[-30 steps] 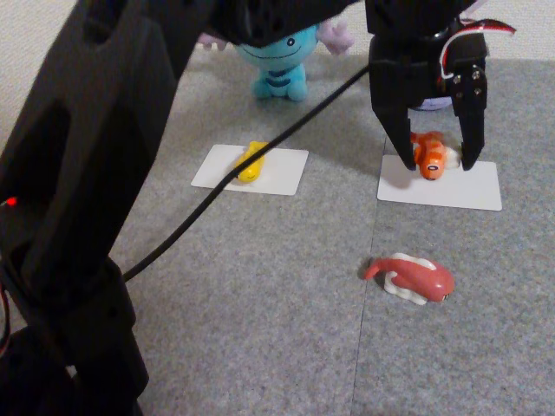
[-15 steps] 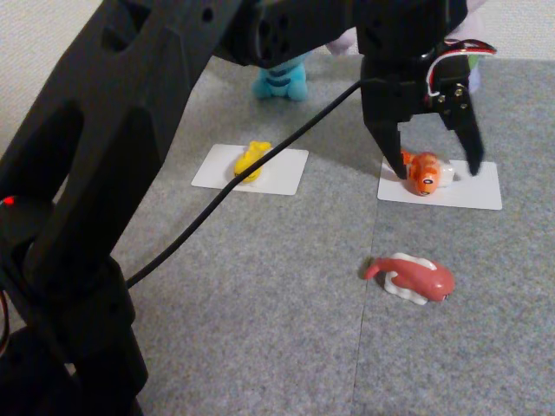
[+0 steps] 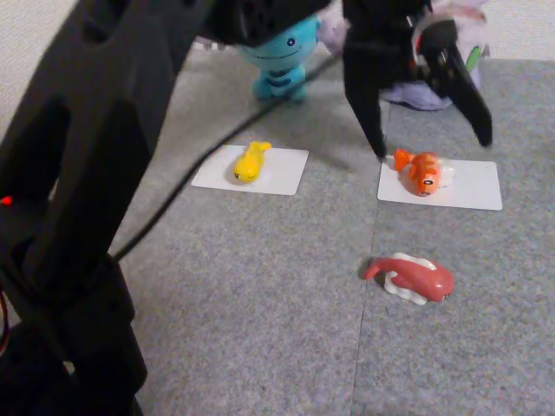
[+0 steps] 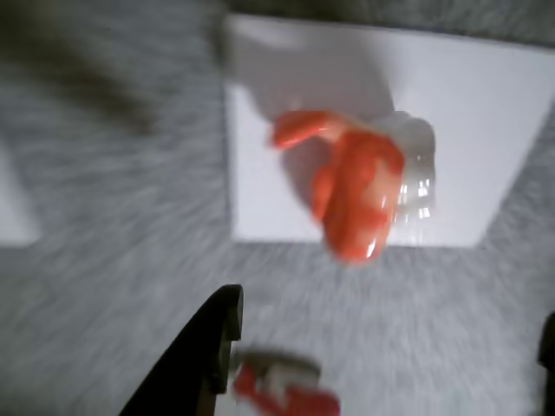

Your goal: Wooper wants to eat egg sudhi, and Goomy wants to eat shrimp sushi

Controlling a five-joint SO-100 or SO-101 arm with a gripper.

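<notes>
the end effector (image 3: 430, 146) hangs above the grey carpet-like surface (image 3: 260, 286) with its two dark fingers spread wide apart, holding nothing. in the fixed view the shrimp sushi (image 3: 422, 171) lies just below and between those fingers, clear of both, on the left part of a white card (image 3: 473, 186). the wrist view is blurred, but it shows the same orange toy (image 4: 355, 186) on its white card (image 4: 486, 113), with one dark finger (image 4: 204, 360) coming in from the bottom edge.

over to the left in the fixed view, the egg sudhi (image 3: 250, 161) sits on another white card (image 3: 282, 173), well apart from the arm's tip. behind it stands wooper (image 3: 282, 54), its head partly hidden by the black arm (image 3: 95, 173). goomy (image 3: 425, 94) is at the back on the right, mostly covered by the end effector, so only its purple base is clear. a longer pink-red toy (image 3: 414, 278) lies nearer the camera, on the bare surface, below the shrimp's card.
</notes>
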